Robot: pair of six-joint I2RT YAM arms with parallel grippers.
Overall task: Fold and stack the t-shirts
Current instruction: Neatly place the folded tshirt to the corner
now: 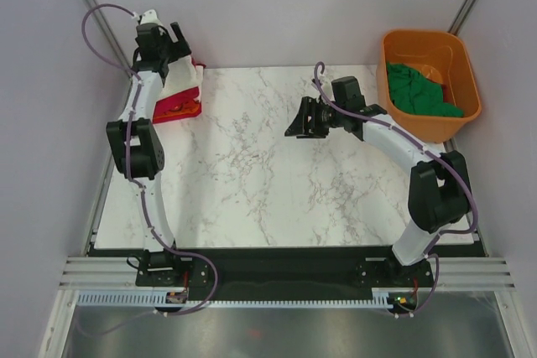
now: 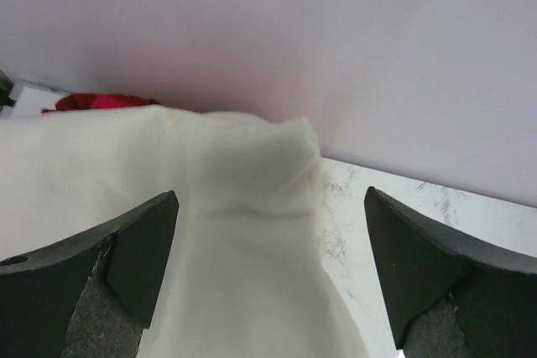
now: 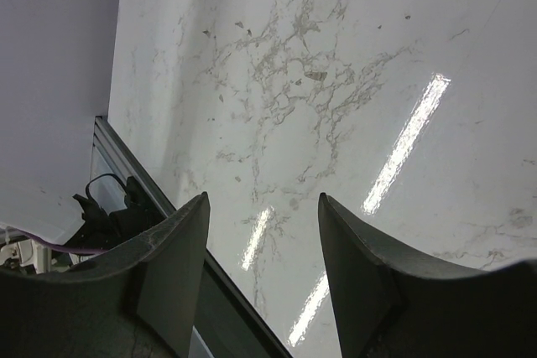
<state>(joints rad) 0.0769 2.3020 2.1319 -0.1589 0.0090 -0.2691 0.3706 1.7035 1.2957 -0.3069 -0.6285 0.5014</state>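
**Op:** Left claw (image 2: 268, 207) is spread wide, pinching nothing. The cream-white t-shirt (image 2: 126, 157) lies under it, on the red t-shirts (image 1: 178, 107) in the table's far-left corner.
**Lead:** Right?
**Op:** Right claw (image 3: 262, 199) is spread too and holds nothing, hanging over the marble table (image 3: 336, 81).
**Lead:** Progress?
**Op:** Mostly done, I'd judge. I can't split the two reds. The dark green t-shirt (image 1: 418, 91) sits crumpled in the orange tub (image 1: 428, 127), far right, not yet folded or stacked.
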